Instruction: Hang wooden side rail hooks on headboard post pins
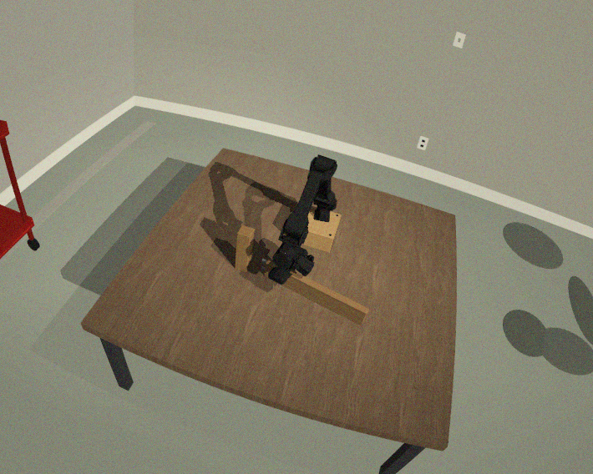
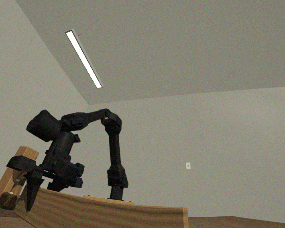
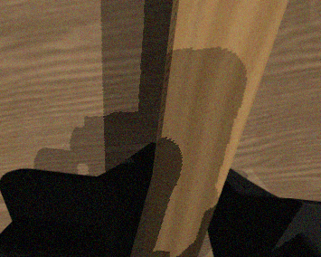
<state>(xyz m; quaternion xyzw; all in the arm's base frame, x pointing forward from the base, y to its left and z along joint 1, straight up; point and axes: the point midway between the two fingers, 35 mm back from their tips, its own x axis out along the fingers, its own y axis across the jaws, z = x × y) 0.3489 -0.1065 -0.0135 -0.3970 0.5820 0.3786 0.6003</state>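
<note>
The wooden rail (image 1: 332,296) (image 2: 113,213) (image 3: 206,90) stands on its narrow edge, and its far end is down on the table. My gripper (image 2: 41,199) (image 3: 174,150) is shut on the rail near its post-side end, one finger on each side. The upright headboard post (image 1: 244,244) (image 2: 4,185) stands just beyond that end. In the exterior view two pale pins show in its slot, an upper pin (image 2: 17,180) and a lower pin (image 2: 11,193). The steel hooks are not visible; the fingers and rail hide that end. I cannot tell whether the rail end touches the post.
The arm's wooden base block (image 1: 323,237) sits on the table (image 1: 399,366) behind the rail. The arm reaches over from it, and its shadow falls around the post. A red cart (image 1: 3,224) stands on the floor at the far left.
</note>
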